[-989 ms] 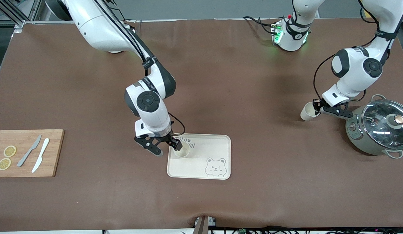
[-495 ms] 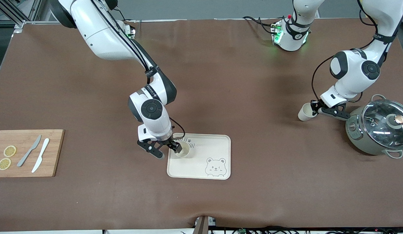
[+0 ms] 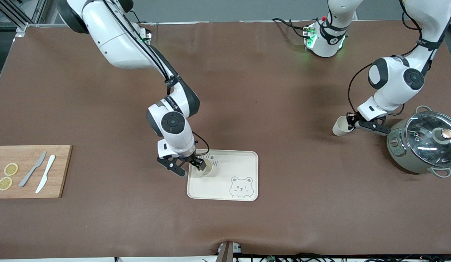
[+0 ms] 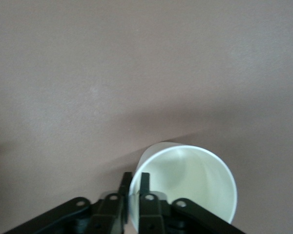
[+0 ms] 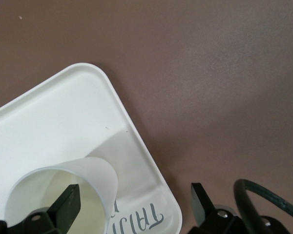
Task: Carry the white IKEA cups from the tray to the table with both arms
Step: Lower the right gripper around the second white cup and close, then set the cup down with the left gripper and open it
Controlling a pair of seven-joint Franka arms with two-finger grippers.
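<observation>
On the tray (image 3: pixel 243 163), the right gripper (image 3: pixel 190 165) straddles a light, rigid cup's (image 3: pixel 204 168) rim, spread; the left gripper (image 3: pixel 353 120) pinches another cup's (image 3: pixel 340 126) wall

Brown-clothed table (image 3: pixel 101 225) carries tray (image 3: pixel 243 169), cutting board (image 3: pixel 61 171), lidded pot (image 3: pixel 422 145), white cup (image 3: pixel 340 126).
</observation>
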